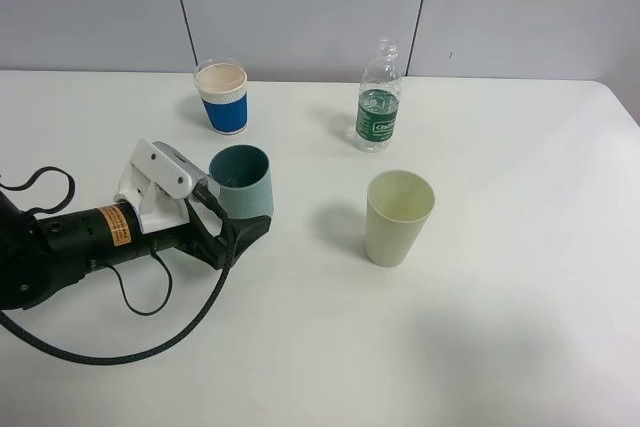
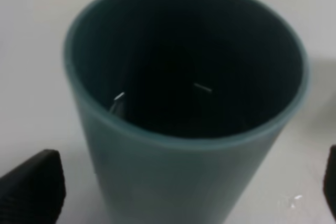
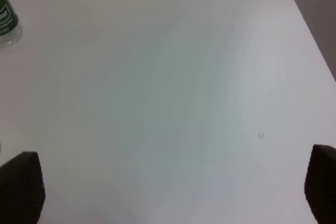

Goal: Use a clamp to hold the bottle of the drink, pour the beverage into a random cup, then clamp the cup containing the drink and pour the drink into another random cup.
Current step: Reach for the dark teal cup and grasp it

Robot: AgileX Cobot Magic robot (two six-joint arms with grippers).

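A teal cup [image 1: 242, 182] stands left of centre, between the jaws of my left gripper [image 1: 235, 209]. In the left wrist view the teal cup [image 2: 173, 182] fills the frame with its inside dark, and the left gripper [image 2: 181, 187] is open, its black fingertips [image 2: 31, 184] standing off the cup wall on both sides. The clear bottle [image 1: 378, 102] with a green label stands uncapped at the back. A pale green cup [image 1: 398, 217] stands in front of it. My right gripper [image 3: 170, 187] is open over bare table, with the bottle [image 3: 6, 19] at the edge of its view.
A paper cup with a blue sleeve [image 1: 222, 97] stands at the back left. The left arm's black cable [image 1: 120, 347] loops over the white table [image 1: 500, 327] near the front left. The table's right edge [image 3: 315, 40] runs close to the right gripper.
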